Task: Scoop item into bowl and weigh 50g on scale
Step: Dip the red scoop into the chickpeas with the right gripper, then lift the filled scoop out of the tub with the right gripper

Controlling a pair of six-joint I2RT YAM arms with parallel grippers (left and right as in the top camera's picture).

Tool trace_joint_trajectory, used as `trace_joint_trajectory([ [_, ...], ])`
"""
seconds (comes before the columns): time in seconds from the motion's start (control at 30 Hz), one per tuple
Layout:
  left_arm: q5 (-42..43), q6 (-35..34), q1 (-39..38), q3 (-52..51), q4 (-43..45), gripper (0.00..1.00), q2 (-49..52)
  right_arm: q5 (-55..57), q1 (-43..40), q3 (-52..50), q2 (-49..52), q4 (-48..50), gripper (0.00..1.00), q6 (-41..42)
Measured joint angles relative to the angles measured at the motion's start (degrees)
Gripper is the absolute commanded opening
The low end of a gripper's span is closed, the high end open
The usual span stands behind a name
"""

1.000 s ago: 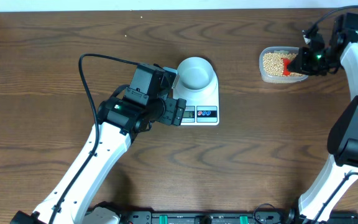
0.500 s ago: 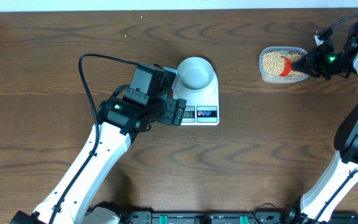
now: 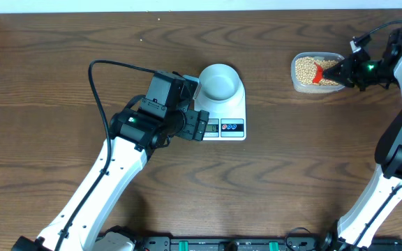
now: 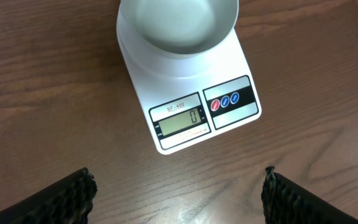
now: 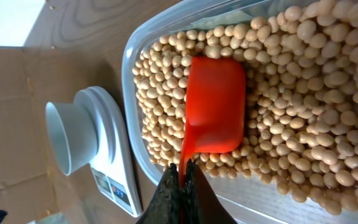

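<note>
2 arms split the job. The right gripper (image 5: 180,186) has its jaws pressed together on the thin handle of a red scoop (image 5: 216,106). It pinches the handle at its end, so the cup reaches out ahead of the fingers into the tub (image 5: 129,81) at the far right of the table (image 3: 61,42). The cup lies on top of the beans (image 5: 303,74), toward the tub's left end. No beans show on its red face, so I judge it not yet loaded and the step in hand to be digging in.

The left gripper (image 4: 178,190) hangs over the table on the left side of the scale (image 4: 185,81), jaws spread wide and holding nothing. Placed so, its camera looks straight at the display (image 4: 180,119), which reads 0, probably to watch the weight.

The tub is clear plastic, and the beans hide its floor from wall to wall. The bowl (image 4: 178,25) sits on the far part of the scale and is empty, its pale inside bare. It stands well apart from the tub, to the left, so each load must cross open table. The cup will need to stay level on the way, or beans may roll off. The buttons (image 4: 224,101) lie just right of the display, and neither arm touches them.
</note>
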Motion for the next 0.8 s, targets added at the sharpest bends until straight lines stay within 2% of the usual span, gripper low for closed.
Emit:
trace_joint_trajectory([
  [0.53,0.00,0.00,0.00,0.00,0.00,0.88,0.00,-11.10,-7.15,-0.02,1.53,-2.69,0.01,-4.00],
  [0.8,0.00,0.00,0.00,0.00,0.00,0.88,0.00,-14.86,-8.09,-0.02,1.53,-3.61,0.01,-5.86],
])
